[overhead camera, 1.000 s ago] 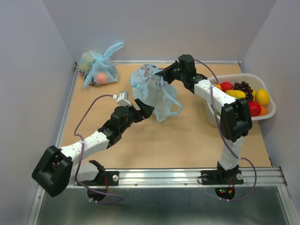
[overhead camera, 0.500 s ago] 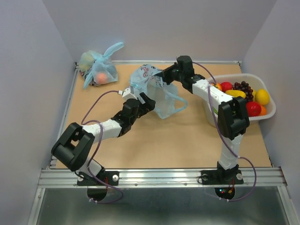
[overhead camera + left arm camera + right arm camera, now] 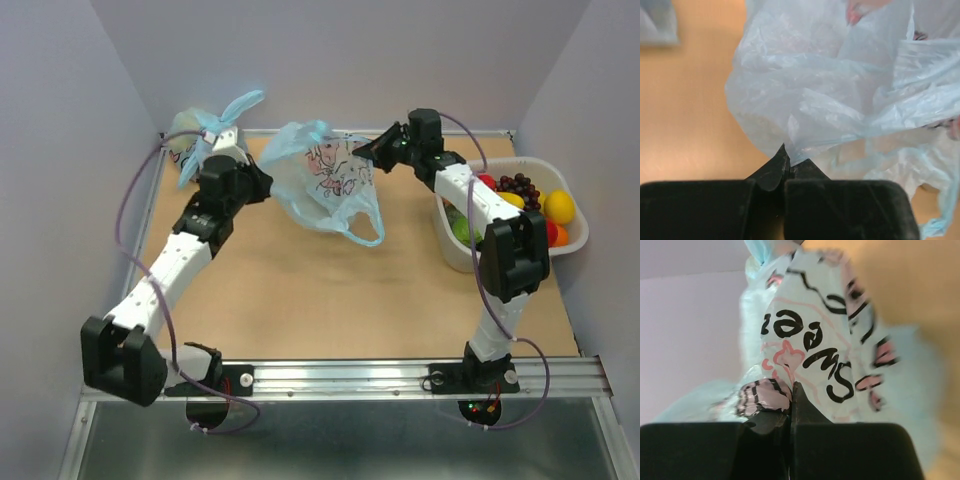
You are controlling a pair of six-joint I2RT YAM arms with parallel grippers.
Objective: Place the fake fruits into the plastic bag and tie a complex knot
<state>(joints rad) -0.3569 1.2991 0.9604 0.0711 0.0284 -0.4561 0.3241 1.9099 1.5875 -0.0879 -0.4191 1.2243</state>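
1. While the left arm (image 3: 165,275) and the right arm (image 3: 510,260) rose from the near edge of the bench (image 3: 330,300), both leaned toward its far edge.
2. Along the right edge, the fake fruits (image 3: 520,195) lay in a white tub (image 3: 530,161): dark grapes, a banana, and red, yellow and green pieces.
3. Farther back, the left gripper (image 3: 784,156) was pinched tight on the pale-blue left side of the plastic bag (image 3: 325,180), and the right gripper (image 3: 791,390) was clamped on its printed white panel.
4. That bag hung stretched between them near the middle of the far edge, with one loop handle (image 3: 365,228) drooping below it.
5. At the far-left corner lay a smaller blue bag (image 3: 205,145).
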